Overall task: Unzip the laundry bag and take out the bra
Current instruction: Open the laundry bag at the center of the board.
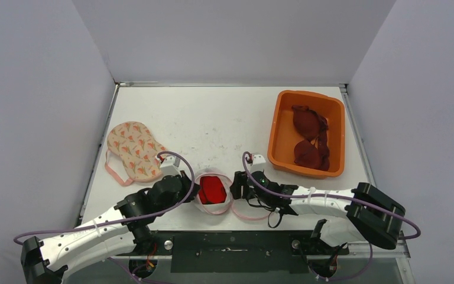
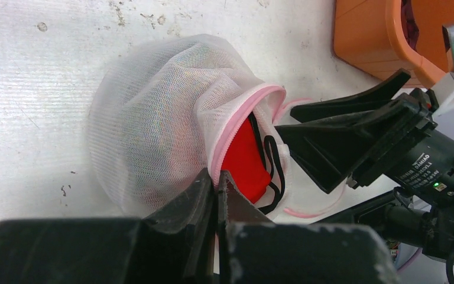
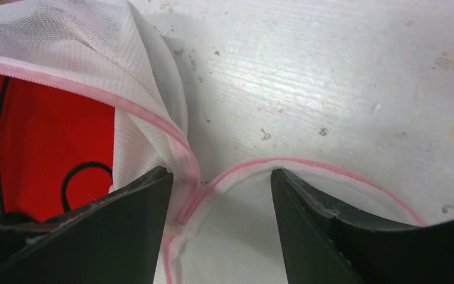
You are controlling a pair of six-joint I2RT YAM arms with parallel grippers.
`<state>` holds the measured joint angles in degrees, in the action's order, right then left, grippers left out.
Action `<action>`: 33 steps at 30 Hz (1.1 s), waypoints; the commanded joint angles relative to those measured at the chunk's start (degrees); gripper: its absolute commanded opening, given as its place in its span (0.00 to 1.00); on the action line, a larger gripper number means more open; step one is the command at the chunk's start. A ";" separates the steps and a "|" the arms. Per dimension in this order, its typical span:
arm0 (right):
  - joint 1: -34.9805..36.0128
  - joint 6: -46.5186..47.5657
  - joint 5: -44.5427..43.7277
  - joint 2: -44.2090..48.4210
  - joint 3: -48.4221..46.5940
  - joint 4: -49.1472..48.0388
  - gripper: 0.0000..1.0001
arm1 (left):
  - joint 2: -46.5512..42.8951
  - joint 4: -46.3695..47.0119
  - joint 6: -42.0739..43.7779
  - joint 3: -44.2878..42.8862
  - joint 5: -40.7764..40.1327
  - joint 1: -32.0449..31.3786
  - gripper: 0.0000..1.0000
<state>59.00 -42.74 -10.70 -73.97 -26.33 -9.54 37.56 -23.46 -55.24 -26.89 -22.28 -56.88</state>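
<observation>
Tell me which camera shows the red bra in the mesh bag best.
Left wrist. It shows the red bra with its black straps in the open, pink-edged mouth of the laundry bag. The right wrist view shows the bra close but cut off by the frame; the top view shows only a small red patch.

Orange bin (image 1: 282, 131), patterned bra (image 1: 133, 151)

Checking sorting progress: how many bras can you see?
3: floral bra at far left, dark red bra in the orange bin, red bra inside the mesh bag. Others may be hidden.
</observation>
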 commanded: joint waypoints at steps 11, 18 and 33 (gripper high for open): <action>0.41 6.68 3.24 -11.33 -7.01 -6.00 0.25 | -0.36 1.75 -0.92 1.14 -0.31 0.37 0.00; 0.41 8.94 -3.42 -6.79 -8.30 0.99 0.05 | -2.17 0.79 -0.83 1.32 -1.25 0.46 0.00; -3.00 19.50 -5.79 1.16 -17.26 10.89 0.12 | -0.07 7.49 -1.68 3.14 -2.84 0.99 0.00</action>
<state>58.04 -24.36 -17.93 -70.94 -44.60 0.89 36.29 -20.62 -56.38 -24.08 -23.62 -56.45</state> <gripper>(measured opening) 0.059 0.017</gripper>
